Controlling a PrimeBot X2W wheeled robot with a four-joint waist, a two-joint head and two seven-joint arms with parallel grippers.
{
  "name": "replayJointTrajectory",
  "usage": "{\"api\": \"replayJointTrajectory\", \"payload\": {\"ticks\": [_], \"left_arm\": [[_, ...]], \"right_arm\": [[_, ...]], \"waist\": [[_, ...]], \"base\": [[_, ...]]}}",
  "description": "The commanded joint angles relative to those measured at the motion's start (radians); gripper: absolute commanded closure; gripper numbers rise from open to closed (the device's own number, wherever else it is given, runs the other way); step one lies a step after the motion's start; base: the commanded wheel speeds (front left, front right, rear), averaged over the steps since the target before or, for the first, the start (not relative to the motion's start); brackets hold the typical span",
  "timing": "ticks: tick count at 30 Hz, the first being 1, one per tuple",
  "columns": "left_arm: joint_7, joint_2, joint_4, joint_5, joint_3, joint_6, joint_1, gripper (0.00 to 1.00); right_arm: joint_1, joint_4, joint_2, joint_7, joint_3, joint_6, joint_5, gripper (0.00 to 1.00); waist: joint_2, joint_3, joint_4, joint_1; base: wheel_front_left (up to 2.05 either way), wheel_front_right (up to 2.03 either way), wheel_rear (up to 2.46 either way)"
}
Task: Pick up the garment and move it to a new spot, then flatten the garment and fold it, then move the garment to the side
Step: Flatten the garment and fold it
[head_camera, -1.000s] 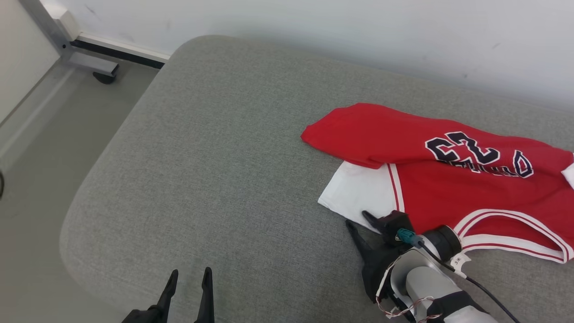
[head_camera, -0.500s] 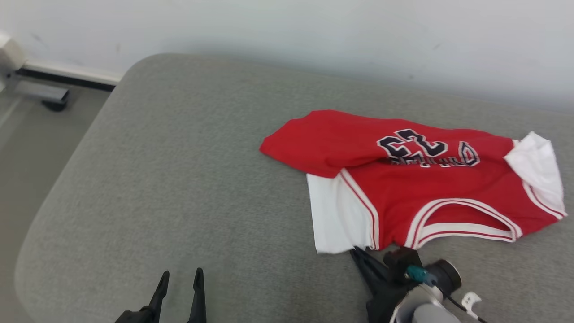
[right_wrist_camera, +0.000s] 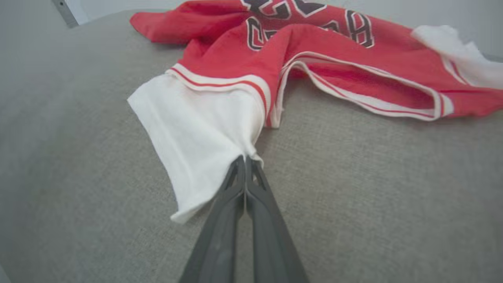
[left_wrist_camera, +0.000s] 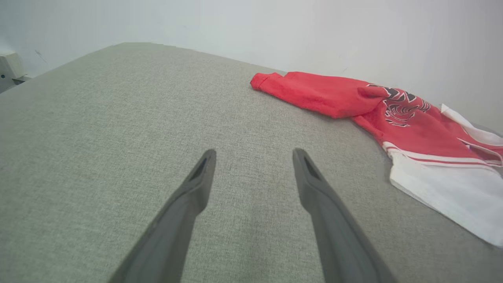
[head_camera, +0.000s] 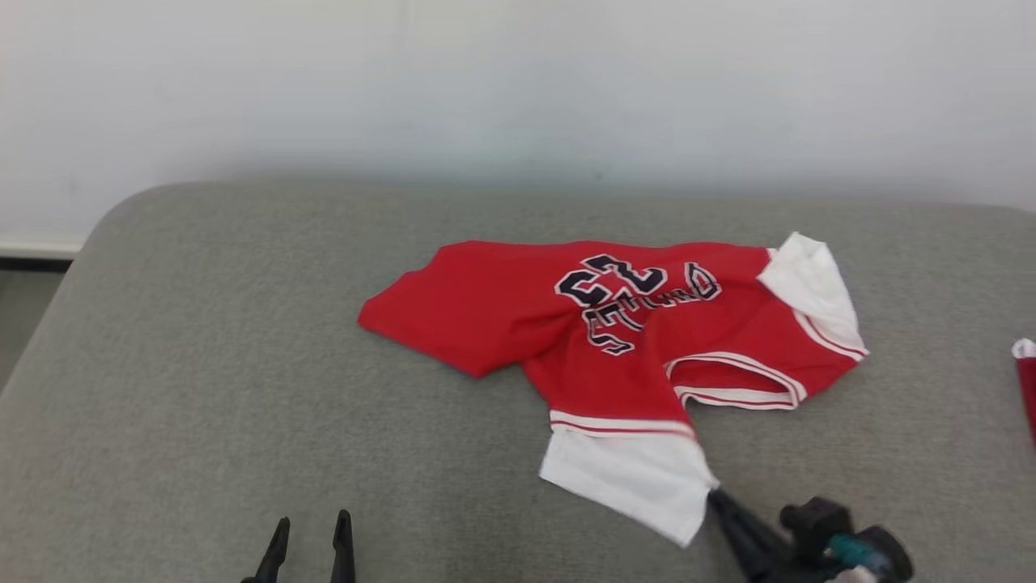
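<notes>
Since a second ago your right hand has pinched closed on the corner of the white sleeve, and the garment has bunched and drawn toward you. Part of the shift in the head view is the camera turning. The garment lies crumpled right of centre on the grey cushion, with the gripped sleeve nearest you. Your left hand hangs spread wide and empty, well apart from the cloth. Expect thin, light, floppy fabric, probably slick. Held by one corner, it will trail and twist rather than lift flat. A second hold would likely serve best on the far red hem or the opposite shoulder, where doubled trim gives more to bite.
</notes>
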State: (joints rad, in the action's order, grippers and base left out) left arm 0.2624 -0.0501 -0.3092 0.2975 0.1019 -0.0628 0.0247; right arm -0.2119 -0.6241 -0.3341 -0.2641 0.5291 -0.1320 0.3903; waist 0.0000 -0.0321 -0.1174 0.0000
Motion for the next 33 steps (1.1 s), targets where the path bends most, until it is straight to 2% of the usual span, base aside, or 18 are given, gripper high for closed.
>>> {"api": "replayJointTrajectory", "payload": {"ticks": [1, 7, 12, 15, 18, 19, 20, 26, 33], "left_arm": [[0.003, 0.0, 0.001, -0.003, -0.002, -0.003, 0.011, 0.0], [0.003, -0.001, 0.002, 0.004, -0.002, -0.006, 0.009, 0.0], [0.003, -0.001, 0.005, 0.005, 0.0, -0.002, -0.004, 0.0], [0.003, -0.001, 0.005, 0.009, 0.004, -0.003, -0.006, 0.0], [0.003, -0.001, 0.002, 0.012, 0.009, -0.001, -0.007, 0.0], [0.004, -0.001, 0.001, 0.011, 0.01, -0.001, -0.01, 0.0], [0.003, -0.001, 0.001, 0.01, 0.012, 0.0, -0.015, 0.0], [0.003, -0.001, 0.005, 0.005, 0.014, 0.004, -0.033, 0.0], [0.003, -0.001, 0.008, -0.009, 0.006, 0.01, -0.095, 0.0]], "right_arm": [[0.012, 0.015, -0.01, 0.001, -0.022, 0.002, 0.003, 1.0], [0.013, 0.13, -0.065, 0.0, -0.209, 0.002, -0.064, 1.0], [0.057, 0.255, -0.096, 0.001, -0.317, 0.002, -0.127, 1.0], [0.101, 0.281, -0.102, 0.001, -0.34, 0.002, -0.146, 1.0], [0.147, 0.256, -0.095, 0.001, -0.329, 0.002, -0.135, 0.98], [0.16, 0.231, -0.089, 0.001, -0.317, 0.002, -0.117, 0.6], [0.164, 0.219, -0.081, 0.0, -0.303, 0.002, -0.097, 0.0], [0.15, 0.192, -0.07, 0.001, -0.285, 0.002, -0.057, 0.0], [0.12, 0.256, -0.03, 0.0, -0.342, 0.002, -0.068, 0.0]], "waist": [[0.0, 0.035, 0.061, 0.0], [0.0, 0.032, 0.115, 0.0], [0.0, 0.021, 0.144, 0.0], [0.0, 0.014, 0.151, 0.0], [0.0, 0.005, 0.156, 0.0], [0.0, -0.001, 0.158, 0.0], [0.0, -0.006, 0.159, 0.0], [0.0, -0.03, 0.166, 0.0], [0.0, -0.095, 0.174, 0.0]], "base": [[0.0, 0.0, 0.0], [0.0, 0.0, 0.0], [0.0, 0.0, 0.0], [0.0, 0.0, 0.0], [0.0, 0.0, 0.0], [0.0, 0.0, 0.0], [0.0, 0.0, 0.0], [0.0, 0.0, 0.0], [0.0, 0.0, 0.0]]}}
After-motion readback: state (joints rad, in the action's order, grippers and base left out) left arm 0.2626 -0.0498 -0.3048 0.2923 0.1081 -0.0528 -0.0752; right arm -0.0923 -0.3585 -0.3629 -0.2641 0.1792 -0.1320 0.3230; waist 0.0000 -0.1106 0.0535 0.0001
